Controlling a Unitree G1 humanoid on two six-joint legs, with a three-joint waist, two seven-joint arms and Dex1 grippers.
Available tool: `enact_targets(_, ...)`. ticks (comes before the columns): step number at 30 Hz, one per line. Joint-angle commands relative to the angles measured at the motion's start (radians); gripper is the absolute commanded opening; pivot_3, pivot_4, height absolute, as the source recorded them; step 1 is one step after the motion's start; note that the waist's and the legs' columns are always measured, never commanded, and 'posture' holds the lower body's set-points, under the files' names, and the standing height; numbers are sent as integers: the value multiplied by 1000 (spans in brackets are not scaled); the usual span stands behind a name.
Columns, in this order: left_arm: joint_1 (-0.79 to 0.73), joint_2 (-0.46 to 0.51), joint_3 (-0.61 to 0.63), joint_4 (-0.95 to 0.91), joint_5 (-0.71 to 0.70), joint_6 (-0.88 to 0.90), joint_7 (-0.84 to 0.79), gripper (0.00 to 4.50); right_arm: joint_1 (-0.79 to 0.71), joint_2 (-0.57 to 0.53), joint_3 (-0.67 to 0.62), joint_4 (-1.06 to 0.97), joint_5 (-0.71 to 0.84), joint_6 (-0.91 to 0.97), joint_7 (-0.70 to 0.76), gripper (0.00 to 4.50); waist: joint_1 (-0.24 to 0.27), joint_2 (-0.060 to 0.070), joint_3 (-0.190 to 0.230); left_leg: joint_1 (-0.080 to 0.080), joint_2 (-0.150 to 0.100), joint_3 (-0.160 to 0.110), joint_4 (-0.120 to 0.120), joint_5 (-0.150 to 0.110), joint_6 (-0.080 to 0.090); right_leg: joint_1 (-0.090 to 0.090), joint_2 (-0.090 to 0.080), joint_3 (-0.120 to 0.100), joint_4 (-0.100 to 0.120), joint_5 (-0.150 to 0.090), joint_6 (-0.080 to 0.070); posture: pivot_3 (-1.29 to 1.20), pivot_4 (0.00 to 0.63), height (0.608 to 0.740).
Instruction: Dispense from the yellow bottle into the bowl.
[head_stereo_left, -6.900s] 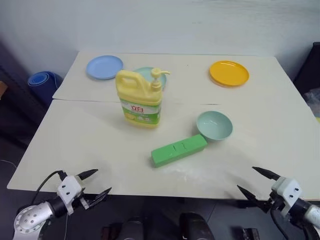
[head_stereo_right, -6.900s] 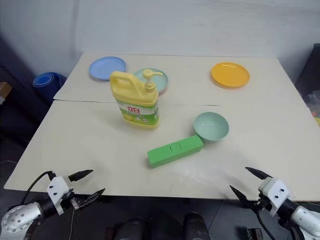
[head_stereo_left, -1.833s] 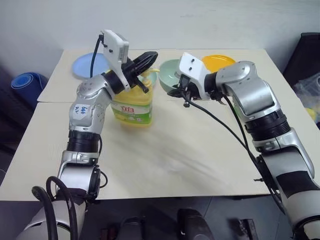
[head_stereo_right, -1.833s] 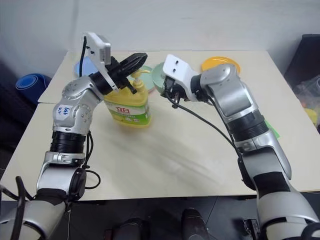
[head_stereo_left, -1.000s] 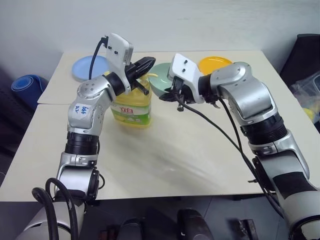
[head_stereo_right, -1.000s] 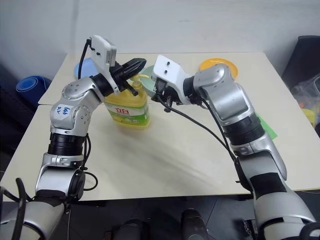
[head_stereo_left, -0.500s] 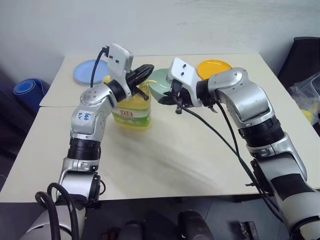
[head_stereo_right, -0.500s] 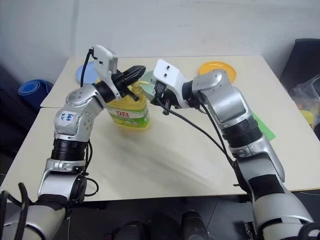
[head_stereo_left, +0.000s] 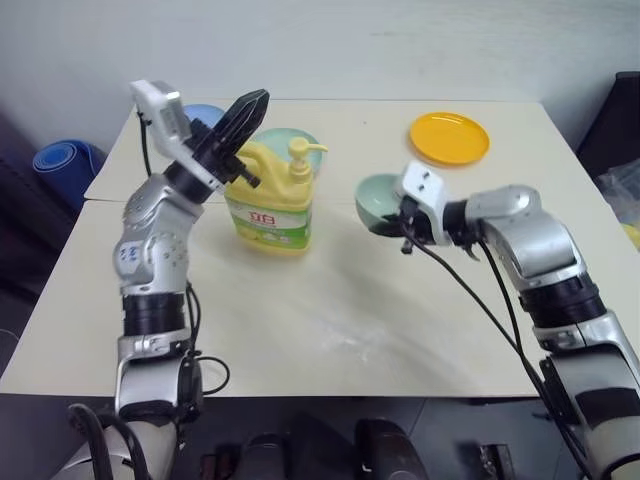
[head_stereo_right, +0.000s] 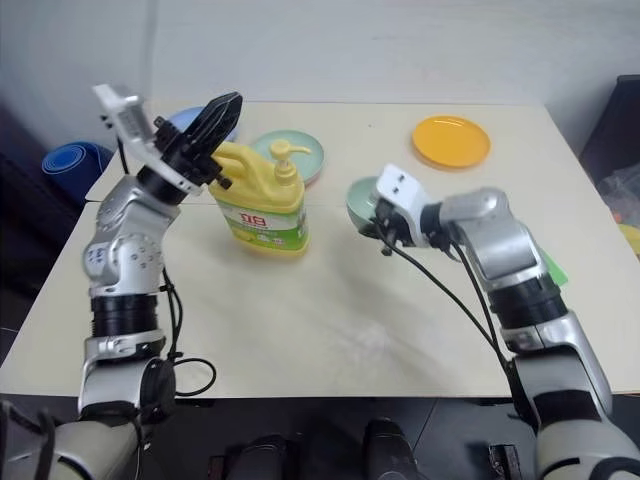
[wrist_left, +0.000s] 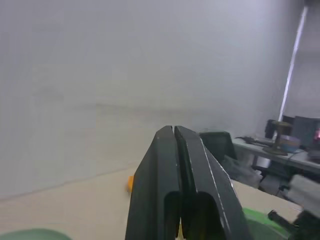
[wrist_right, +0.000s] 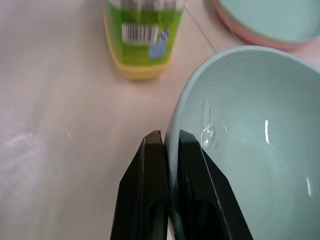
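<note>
Now we are seeing the yellow bottle standing upright on the table, toward the far-left part of it, its pump spout pointing to the robot's right. Just behind it a pale teal plate is lying flat, a blue plate is peeking out beyond the left arm, and a yellow plate is sitting well apart near the far right corner. To the right of the bottle, with a clear gap between them, the bowl is being held at the table's middle, tilted, its opening turned partly toward the bottle.

We are finding plenty of bare table in front of the bottle and the bowl, all the way to the near edge; the seam between the two tabletops is running just behind the bottle.

Our right hand is pinching the bowl's rim, one finger outside the wall and one inside, and a little clear liquid is glistening on the inner wall. That arm is reaching in from the right, its forearm raised well above the table.

Our left hand is clenched with nothing between its fingers, raised above and just left of the bottle's handle, pointing up and toward the right, clear of the pump.
</note>
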Motion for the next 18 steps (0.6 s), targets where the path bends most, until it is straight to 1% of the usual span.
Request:
enact_targets(1, 145, 105, -45, -104, 32, -31, -152, 68, 89, -6, -60, 117, -24, -272, -24, 0, -6, 0, 0, 0, 0, 0, 0, 0, 0, 0, 0, -1, 0, 0, 0, 0, 150, 740)
enact_targets(3, 244, 158, -44, -103, 66, -77, -195, 68, 138, -13, -62, 211, -62, -413, -51, 0, -10, 0, 1, 0, 0, 2, -1, 0, 0, 0, -1, -3, -1, 0, 0, 0, 150, 740)
enact_targets(5, 321, 185, -31, -103, 68, -100, -221, 68, 168, -11, -73, 278, -73, -511, -62, 0, -14, 0, 4, 0, 0, 3, -2, 0, 0, 0, -1, -2, -2, 0, 0, 0, 150, 740)
enact_targets(7, 394, 197, -25, -97, 95, -161, -242, 68, 213, -1, -106, 309, -20, -603, -11, 0, -12, -2, 7, -1, 1, 4, 0, 0, 0, 0, -1, -1, -2, 0, 0, 0, 150, 740)
enact_targets(8, 428, 201, -25, -94, 115, -192, -244, 340, 232, -1, -126, 326, -1, -615, -3, 0, -9, -2, 7, -1, 1, 4, 1, 0, -1, 1, -1, -1, -2, 0, 0, 0, 150, 740)
enact_targets(10, 472, 193, -23, -94, 126, -219, -230, 660, 254, -4, -157, 354, 8, -692, -2, 0, 3, -2, 8, 2, 1, 4, 2, 1, -1, 4, -1, -1, -1, 0, 0, 0, 150, 740)
enact_targets(11, 502, 191, -24, -93, 129, -222, -226, 945, 271, -6, -181, 347, 34, -703, 16, 643, 8, -2, 8, 2, 2, 5, 2, 1, -2, 3, -1, 0, -1, 0, 0, 0, 150, 740)
enact_targets(13, 555, 190, -26, -85, 136, -222, -220, 1509, 302, -16, -215, 330, 61, -737, 33, 1193, 14, -2, 8, 2, 2, 6, 3, 1, -2, 3, -2, 1, -1, 0, 0, 0, 150, 740)
enact_targets(14, 589, 190, -22, -72, 148, -234, -213, 1875, 331, -27, -248, 294, 92, -746, 40, 1584, 17, -2, 8, 2, 1, 6, 3, 1, -1, 3, -2, 1, -1, 0, 0, 0, 150, 740)
enact_targets(15, 619, 195, -19, -64, 165, -232, -197, 2170, 366, -38, -279, 251, 126, -736, 48, 1938, 21, -2, 8, 2, 1, 6, 2, 1, -1, 3, -2, 1, -1, 0, 0, 0, 150, 740)
enact_targets(16, 646, 200, -17, -53, 193, -242, -177, 2349, 403, -47, -308, 203, 158, -728, 59, 2112, 27, -1, 8, 2, 1, 5, 2, 1, -1, 2, -2, 1, -1, 0, 0, 0, 150, 740)
enact_targets(17, 663, 204, -16, -46, 211, -250, -162, 2744, 430, -53, -326, 168, 179, -721, 65, 2550, 32, -1, 8, 2, 1, 5, 1, 1, -1, 2, -2, 1, 0, 0, 0, 0, 150, 740)
enact_targets(18, 693, 214, -20, -34, 233, -276, -171, 3043, 488, -61, -352, 97, 219, -678, 69, 2870, 36, -1, 8, 2, 2, 5, 1, 1, -1, 1, -1, 0, -1, 0, 0, 0, 150, 740)
